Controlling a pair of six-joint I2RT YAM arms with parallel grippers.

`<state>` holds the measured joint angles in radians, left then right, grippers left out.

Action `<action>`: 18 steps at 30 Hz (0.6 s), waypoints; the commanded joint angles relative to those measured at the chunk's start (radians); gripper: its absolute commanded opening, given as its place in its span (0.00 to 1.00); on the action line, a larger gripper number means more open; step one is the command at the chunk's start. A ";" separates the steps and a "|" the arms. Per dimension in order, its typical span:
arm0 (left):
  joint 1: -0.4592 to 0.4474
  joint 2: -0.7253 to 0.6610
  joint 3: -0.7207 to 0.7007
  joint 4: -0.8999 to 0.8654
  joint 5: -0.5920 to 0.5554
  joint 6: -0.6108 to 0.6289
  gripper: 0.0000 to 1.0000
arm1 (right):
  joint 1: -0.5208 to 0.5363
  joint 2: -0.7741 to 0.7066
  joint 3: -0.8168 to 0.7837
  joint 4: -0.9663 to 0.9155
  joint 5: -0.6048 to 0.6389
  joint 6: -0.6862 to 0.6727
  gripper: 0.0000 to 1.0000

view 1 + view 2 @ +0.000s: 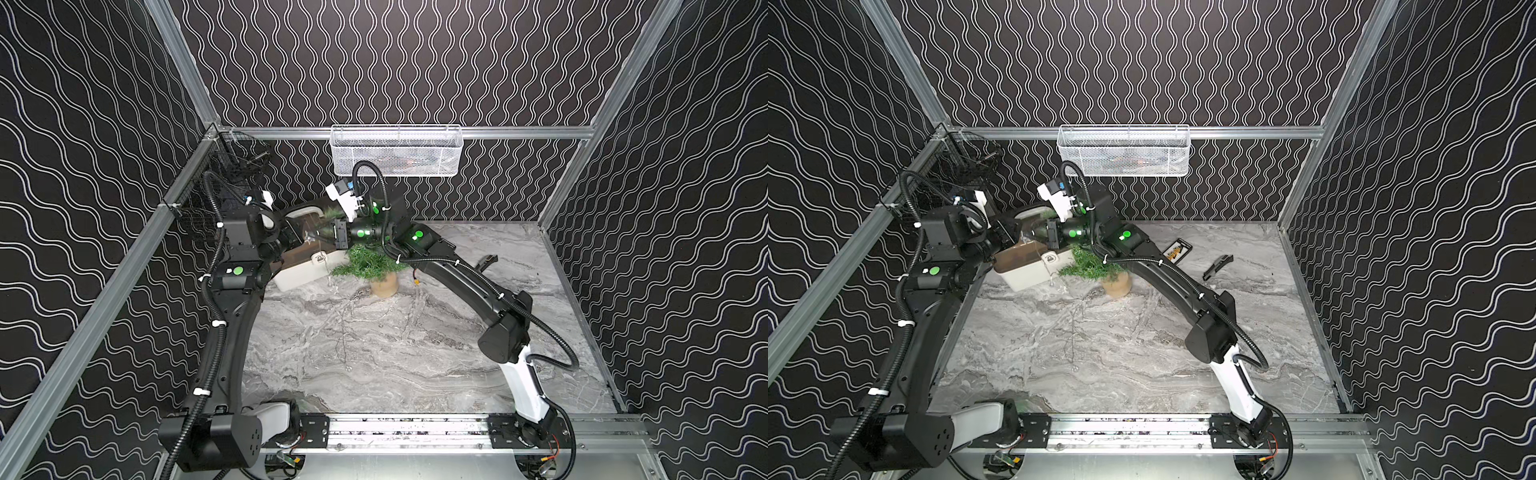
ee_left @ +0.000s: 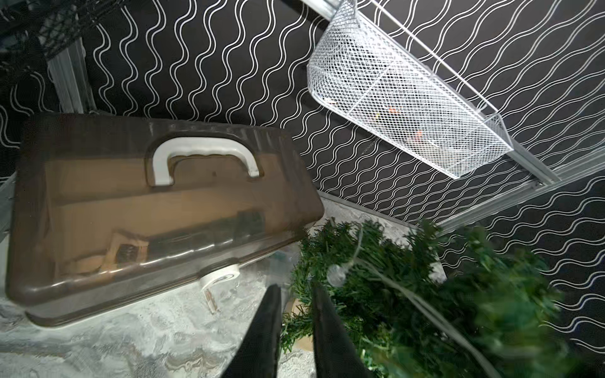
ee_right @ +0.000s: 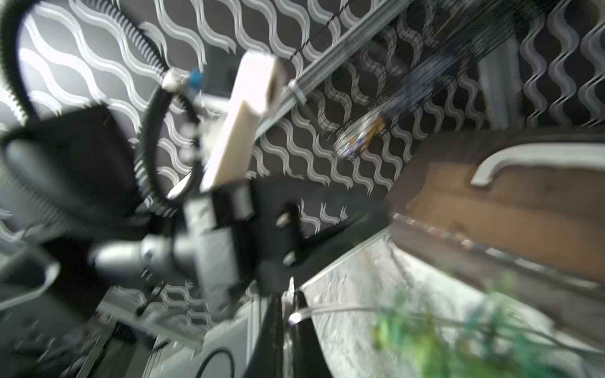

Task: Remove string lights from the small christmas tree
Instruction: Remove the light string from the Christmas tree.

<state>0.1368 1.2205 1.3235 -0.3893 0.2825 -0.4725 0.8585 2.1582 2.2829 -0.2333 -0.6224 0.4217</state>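
Note:
The small christmas tree (image 1: 368, 264) stands on its tan burlap base (image 1: 384, 286) at the back of the marble table, and shows in both top views (image 1: 1090, 264). The string lights (image 3: 343, 309), a thin pale wire with a tiny bulb, run from the tree into my right gripper (image 3: 288, 296), which is shut on them. In a top view that gripper (image 1: 313, 237) is up left of the tree, above the box. More wire (image 2: 357, 248) drapes over the branches, and a strand (image 1: 343, 332) trails across the table. My left gripper (image 2: 296, 291) hovers beside the tree, jaws slightly apart, holding nothing.
A white box with a brown see-through lid (image 1: 309, 266) and white handle (image 2: 203, 153) sits left of the tree. On the back wall hangs a white mesh basket (image 1: 397, 151), with a black mesh basket (image 1: 241, 162) at the left corner. Small dark items (image 1: 1217, 266) lie at the back right.

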 commanded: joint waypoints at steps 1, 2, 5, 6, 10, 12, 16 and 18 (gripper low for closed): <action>0.003 0.000 -0.022 0.079 0.079 -0.034 0.27 | -0.010 -0.061 -0.102 -0.064 0.082 -0.066 0.00; 0.003 0.005 -0.026 0.108 0.113 -0.049 0.28 | -0.015 -0.075 -0.119 -0.067 0.098 -0.076 0.00; 0.003 0.017 -0.023 0.162 0.186 -0.086 0.33 | -0.030 -0.084 -0.104 -0.105 0.122 -0.096 0.00; 0.003 0.019 -0.022 0.170 0.204 -0.093 0.35 | -0.033 -0.087 -0.101 -0.113 0.127 -0.100 0.00; 0.003 0.012 -0.041 0.218 0.290 -0.112 0.43 | -0.035 -0.118 -0.133 -0.127 0.110 -0.116 0.00; 0.003 0.012 -0.062 0.255 0.337 -0.129 0.47 | -0.033 -0.129 -0.181 -0.126 0.087 -0.121 0.00; 0.003 0.019 -0.113 0.360 0.421 -0.189 0.48 | -0.033 -0.216 -0.317 -0.093 0.090 -0.136 0.01; 0.003 0.025 -0.139 0.423 0.462 -0.223 0.47 | -0.033 -0.241 -0.369 -0.068 0.101 -0.139 0.01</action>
<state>0.1379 1.2385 1.2041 -0.1108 0.6479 -0.6312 0.8238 1.9446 1.9610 -0.3260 -0.5228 0.2977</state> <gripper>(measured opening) 0.469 0.051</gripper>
